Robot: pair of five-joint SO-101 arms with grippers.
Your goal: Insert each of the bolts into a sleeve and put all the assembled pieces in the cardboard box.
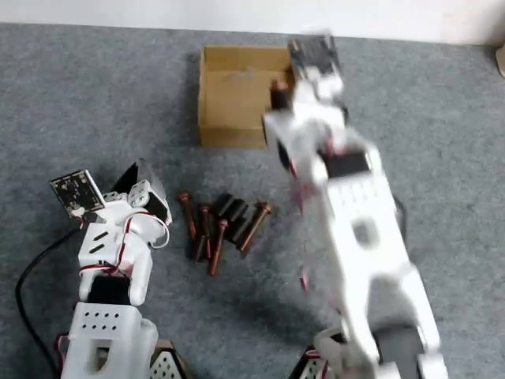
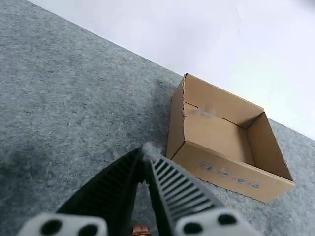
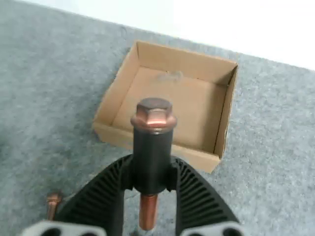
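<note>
My right gripper (image 3: 150, 172) is shut on an assembled piece (image 3: 151, 147), a copper bolt pushed through a black sleeve, held upright. In the high view that gripper (image 1: 284, 99) hangs at the right rim of the cardboard box (image 1: 229, 118). The box (image 3: 206, 78) looks empty inside. Several copper bolts (image 1: 213, 229) and black sleeves (image 1: 230, 209) lie in a loose heap on the grey mat in front of the box. My left gripper (image 2: 146, 160) is shut with nothing in it, standing left of the heap and aimed toward the box (image 2: 192, 123).
Grey felt mat (image 1: 95, 95) covers the table; a white wall edge runs along the back. A black cable (image 1: 28, 276) trails at the left arm's base. Open mat lies left and right of the box.
</note>
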